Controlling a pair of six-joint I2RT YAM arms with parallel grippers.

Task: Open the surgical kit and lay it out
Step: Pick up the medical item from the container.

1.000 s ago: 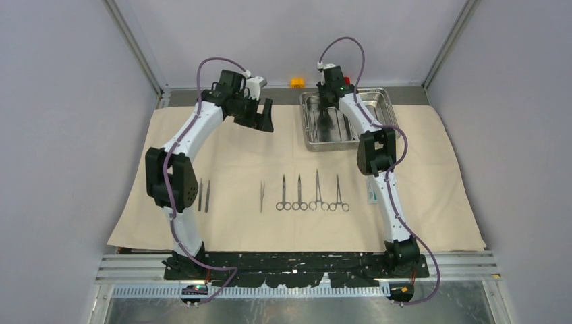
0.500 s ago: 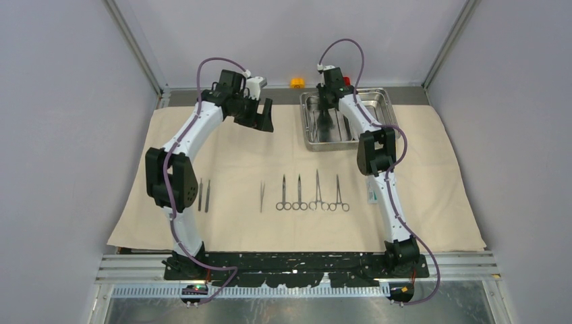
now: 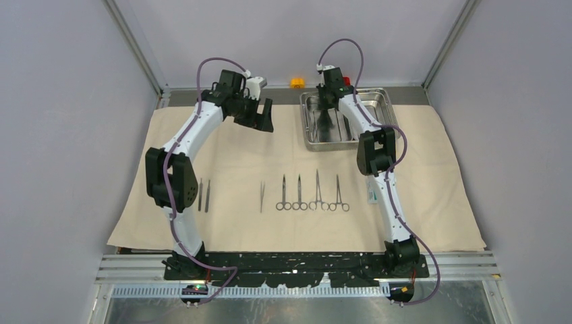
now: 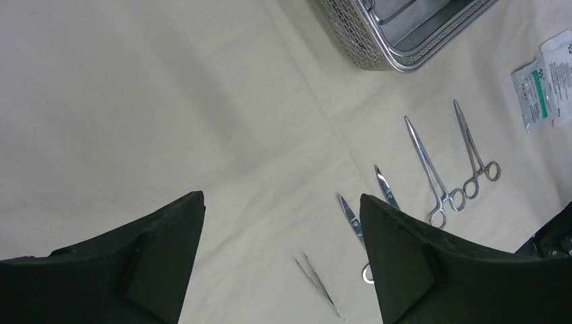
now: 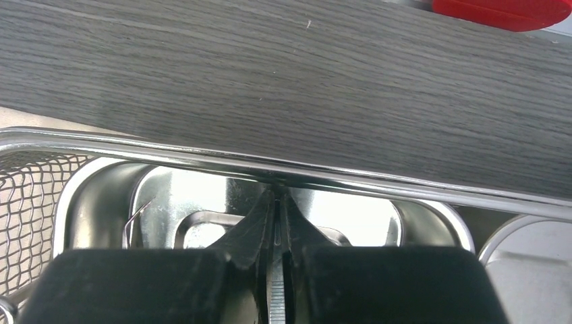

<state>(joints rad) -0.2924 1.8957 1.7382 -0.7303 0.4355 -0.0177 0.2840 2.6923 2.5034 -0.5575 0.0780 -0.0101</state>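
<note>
1. Nothing is visibly shifting overhead since the earlier frames; both arms are holding the same pose. Left gripper (image 3: 260, 116) is hanging over bare cloth (image 3: 222, 155), well apart from every tool. Right gripper (image 3: 328, 115) is reaching down into the tray (image 3: 379, 94) at the cloth's far edge. Clamps (image 3: 313, 197), tweezers (image 3: 262, 196) and handles (image 3: 204, 194) are lying in a row nearer the arm bases. Packets (image 3: 372, 191) are peeking out beside the right arm.
2. Left wrist: this gripper is standing released, its fingers wide apart and grasping nothing. The clamps and tweezers are lying off to one side, none between the fingers.
3. Right wrist: the fingers (image 5: 246, 236) are clenching almost together just inside the tray's far rim. They are pinching what looks like a slim steel instrument (image 5: 275, 297); which kind, I cannot tell. Counter (image 5: 303, 74) and a red block (image 5: 499, 8) are showing beyond.
4. Judging by its look, the instrument is going to be light, stiff and slippery. Gripping across its flat mid-shank is looking safest, then lifting straight up clear of the rim.
</note>
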